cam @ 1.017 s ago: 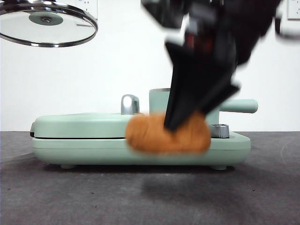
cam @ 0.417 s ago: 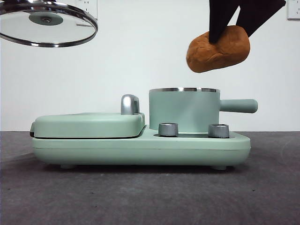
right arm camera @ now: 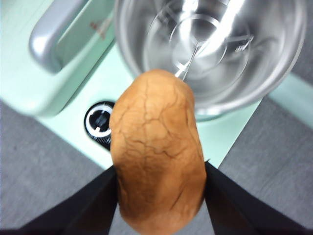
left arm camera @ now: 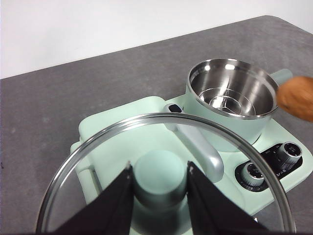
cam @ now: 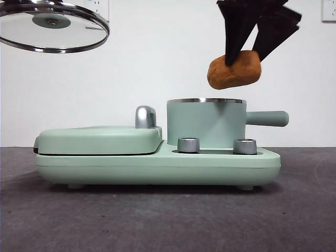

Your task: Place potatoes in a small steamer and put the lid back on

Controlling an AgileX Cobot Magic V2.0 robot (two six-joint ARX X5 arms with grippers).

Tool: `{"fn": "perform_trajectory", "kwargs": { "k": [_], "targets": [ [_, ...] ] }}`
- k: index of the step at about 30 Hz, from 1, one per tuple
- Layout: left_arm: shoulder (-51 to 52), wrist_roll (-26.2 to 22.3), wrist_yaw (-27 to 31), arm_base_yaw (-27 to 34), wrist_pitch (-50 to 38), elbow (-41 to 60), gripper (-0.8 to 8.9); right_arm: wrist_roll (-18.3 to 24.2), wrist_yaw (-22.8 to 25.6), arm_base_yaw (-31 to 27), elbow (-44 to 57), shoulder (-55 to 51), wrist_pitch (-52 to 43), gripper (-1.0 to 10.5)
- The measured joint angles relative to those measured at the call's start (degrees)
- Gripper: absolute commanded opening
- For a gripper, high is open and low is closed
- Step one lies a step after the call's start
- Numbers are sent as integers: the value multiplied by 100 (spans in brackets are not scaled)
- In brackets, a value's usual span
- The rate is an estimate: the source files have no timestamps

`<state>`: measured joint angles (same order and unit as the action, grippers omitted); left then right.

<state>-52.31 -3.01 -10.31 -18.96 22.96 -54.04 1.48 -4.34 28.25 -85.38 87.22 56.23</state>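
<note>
My right gripper [cam: 245,58] is shut on the orange-brown potato [cam: 234,70] and holds it in the air just above the right part of the steamer pot's [cam: 206,122] open steel rim. In the right wrist view the potato [right arm camera: 156,152] fills the space between the jaws, with the empty steel pot [right arm camera: 210,49] beyond it. My left gripper [left arm camera: 159,183] is shut on the mint knob of the glass lid [left arm camera: 166,166] and holds it high at the left [cam: 52,26], clear of the pot [left arm camera: 230,98].
The pot sits on a mint-green cooker base [cam: 157,163] with a flat griddle cover [cam: 100,139] and chrome handle [cam: 145,116] on the left, and two steel dials [cam: 189,145] in front. The pot's side handle [cam: 268,118] points right. Dark table around.
The potato was lifted from in front of the cooker to above the pot. The lid has not moved.
</note>
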Motion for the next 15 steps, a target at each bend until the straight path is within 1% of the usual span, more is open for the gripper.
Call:
{"fn": "perform_trajectory", "kwargs": {
  "k": [7, 15],
  "targets": [
    [-2, 2, 0, 0, 0, 0, 8, 289, -4, -168, -1003, 931, -2, 222],
    [-2, 7, 0, 0, 0, 0, 8, 426, -2, -256, -2002, 1952, -24, 222]
  ]
}}
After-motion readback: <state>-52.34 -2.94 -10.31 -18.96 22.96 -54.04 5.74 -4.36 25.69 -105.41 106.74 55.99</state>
